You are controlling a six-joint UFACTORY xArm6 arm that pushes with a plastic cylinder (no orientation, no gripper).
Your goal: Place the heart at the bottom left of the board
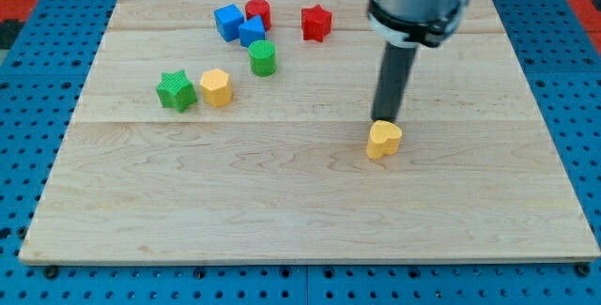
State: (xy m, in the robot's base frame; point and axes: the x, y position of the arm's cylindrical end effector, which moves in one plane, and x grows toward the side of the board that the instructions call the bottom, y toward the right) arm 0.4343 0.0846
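The yellow heart (383,140) lies on the wooden board (282,211), right of centre. My tip (386,120) stands just above the heart in the view, at its top edge, touching or nearly touching it. The rod rises from there to the arm at the view's top. The board's bottom left corner is far from the heart, down and to the view's left.
A green star (176,91) and a yellow hexagon (216,87) sit at the left. Two blue blocks (228,21) (251,32), a red cylinder (258,11), a green cylinder (263,58) and a red star (316,22) cluster near the top.
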